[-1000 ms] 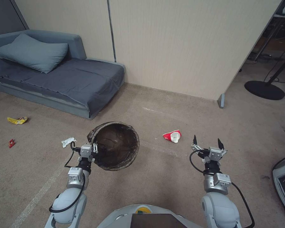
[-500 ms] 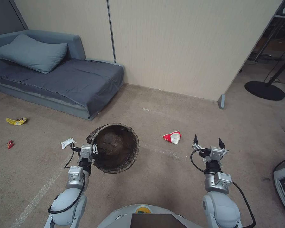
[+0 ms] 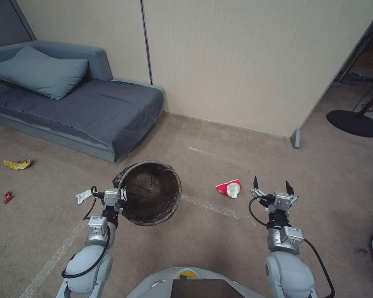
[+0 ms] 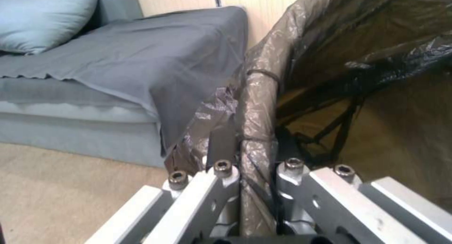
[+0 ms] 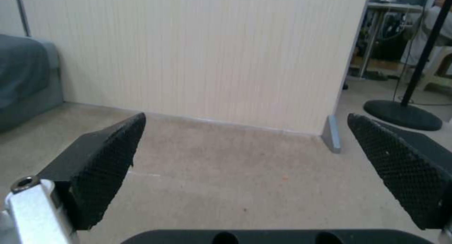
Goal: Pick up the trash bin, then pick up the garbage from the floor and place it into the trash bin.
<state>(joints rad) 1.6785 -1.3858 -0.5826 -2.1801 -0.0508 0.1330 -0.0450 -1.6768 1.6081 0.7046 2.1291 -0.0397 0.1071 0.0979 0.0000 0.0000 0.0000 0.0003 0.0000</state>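
Observation:
My left gripper [image 3: 119, 191] is shut on the rim of the trash bin [image 3: 149, 192], holding it up off the floor; its dark liner [image 4: 256, 95] is pinched between the fingers in the left wrist view. A crushed red-and-white cup [image 3: 229, 188] of garbage lies on the carpet just ahead and left of my right gripper [image 3: 271, 185], which hovers open and empty with its black pads [image 5: 106, 159] spread wide. More garbage lies to the left: a white scrap [image 3: 83, 195] beside the bin, a yellow wrapper [image 3: 16, 164] and a small red wrapper [image 3: 7, 197].
A grey sofa [image 3: 83, 107] with a cushion stands at the back left. A beige partition wall [image 3: 236, 62] runs across the back, ending at a foot [image 3: 296, 138]. A black round stand base [image 3: 354, 123] sits on the floor at the right.
The whole head view has shifted as the camera moved: the cup now sits nearer my right gripper and the floor litter has slid toward the left edge. Both arms hold their poses.

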